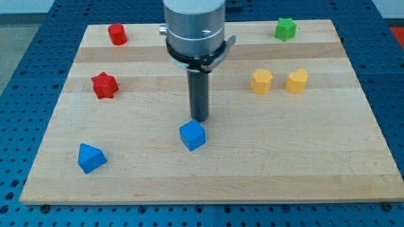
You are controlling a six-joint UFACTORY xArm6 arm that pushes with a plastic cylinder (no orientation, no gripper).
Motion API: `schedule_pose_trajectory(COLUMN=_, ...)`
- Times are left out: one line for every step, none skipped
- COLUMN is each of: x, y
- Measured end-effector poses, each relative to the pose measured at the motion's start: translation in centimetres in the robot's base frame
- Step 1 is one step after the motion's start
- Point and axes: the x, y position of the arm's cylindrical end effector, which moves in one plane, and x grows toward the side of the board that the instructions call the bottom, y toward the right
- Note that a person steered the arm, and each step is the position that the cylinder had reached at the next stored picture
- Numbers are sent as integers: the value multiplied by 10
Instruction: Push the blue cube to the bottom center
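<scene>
my tip (199,120) is a plain rod end with no jaws, so there is nothing on it to open or close. it sits near the middle of the wooden board (315,164). the blue cube (192,135) is just below my tip, touching it or almost touching it, i cannot tell which. the cube sits a little left of the board's middle line and above the bottom edge. the board below the cube is bare wood down to the edge.

farther from my tip, down to the left, is a blue wedge-like block (90,157). up to the left is a red star block (104,85). up to the right are two yellow blocks (261,81) (297,81), close side by side. far off at the top left is a red block (117,34), and at the top right a green star block (285,29).
</scene>
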Motion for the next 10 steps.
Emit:
schedule_pose_trajectory(x=6, y=-26)
schedule_pose_trajectory(x=11, y=-35)
schedule_pose_trajectory(x=17, y=-34)
schedule_pose_trajectory(x=27, y=-31)
schedule_pose_trajectory(x=32, y=-23)
schedule_pose_trajectory(x=32, y=-10)
schedule_pose_trajectory(x=32, y=4)
schedule_pose_trajectory(x=33, y=14)
schedule_pose_trajectory(x=41, y=17)
schedule_pose_trajectory(x=44, y=17)
